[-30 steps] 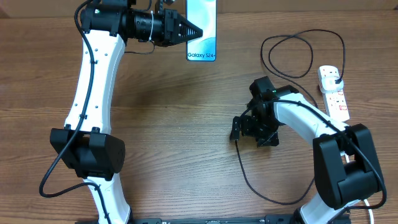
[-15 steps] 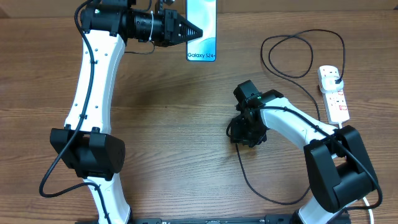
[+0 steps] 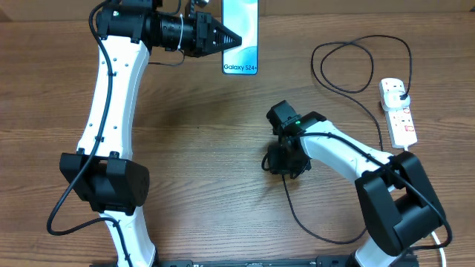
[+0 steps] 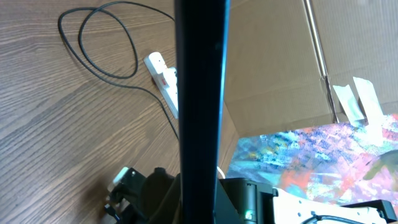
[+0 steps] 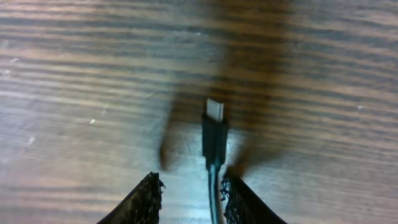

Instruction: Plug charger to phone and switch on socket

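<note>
The phone, light blue with "Galaxy S24+" at its near end, is held up well above the table with my left gripper shut on its side. In the left wrist view the phone is a dark edge-on bar. The charger's thin black cable loops from a white plug in the white socket at the right to my right gripper. In the right wrist view the connector tip pokes out ahead of my right gripper. The jaws stand open round the cable, which lies against the right finger.
Past the table's far edge, the left wrist view shows cardboard and a colourful patterned sheet. The socket and the cable loop also show there. Slack cable trails toward the near edge.
My right gripper has moved left across the table over the cable's end, and its jaws have narrowed from wide open. The left arm and the phone have not moved.
</note>
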Controlling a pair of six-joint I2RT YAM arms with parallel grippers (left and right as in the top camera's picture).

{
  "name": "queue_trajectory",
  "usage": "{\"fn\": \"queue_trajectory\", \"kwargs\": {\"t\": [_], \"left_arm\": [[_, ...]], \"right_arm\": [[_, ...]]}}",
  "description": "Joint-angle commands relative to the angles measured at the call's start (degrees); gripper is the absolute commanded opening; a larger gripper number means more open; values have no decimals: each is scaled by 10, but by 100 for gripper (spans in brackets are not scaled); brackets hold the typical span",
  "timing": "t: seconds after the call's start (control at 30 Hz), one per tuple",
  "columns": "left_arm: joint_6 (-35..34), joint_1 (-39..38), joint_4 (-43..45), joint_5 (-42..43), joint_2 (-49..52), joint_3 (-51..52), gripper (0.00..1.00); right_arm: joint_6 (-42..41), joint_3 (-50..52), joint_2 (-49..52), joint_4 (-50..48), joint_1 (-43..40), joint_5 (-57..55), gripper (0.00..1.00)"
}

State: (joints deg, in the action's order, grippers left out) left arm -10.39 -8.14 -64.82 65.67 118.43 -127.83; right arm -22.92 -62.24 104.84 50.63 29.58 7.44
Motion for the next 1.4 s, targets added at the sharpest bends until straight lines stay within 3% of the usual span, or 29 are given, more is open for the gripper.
{"fn": "queue_trajectory", "kwargs": {"t": [0.0, 0.3, 0.37, 0.67, 0.93, 1.07, 1.37], "left_arm": [[0, -2, -1, 15, -5, -5, 4], [1, -1, -5, 14, -5, -5, 4], [1, -1, -5, 14, -5, -5, 4], [1, -1, -5, 14, -5, -5, 4], [1, -1, -5, 14, -5, -5, 4], [1, -1, -5, 14, -5, -5, 4], [1, -1, -5, 15, -5, -5, 4]], "right_arm": [[-15, 3, 22, -9, -7, -21, 34], [7, 4, 22, -11, -18, -16, 30], [7, 3, 22, -11, -23, -13, 24], [7, 3, 22, -11, -30, 1, 15], [9, 3, 22, -11, -30, 1, 13], [9, 4, 22, -11, -30, 2, 5], [9, -12, 22, -6, -35, 36, 4]]}}
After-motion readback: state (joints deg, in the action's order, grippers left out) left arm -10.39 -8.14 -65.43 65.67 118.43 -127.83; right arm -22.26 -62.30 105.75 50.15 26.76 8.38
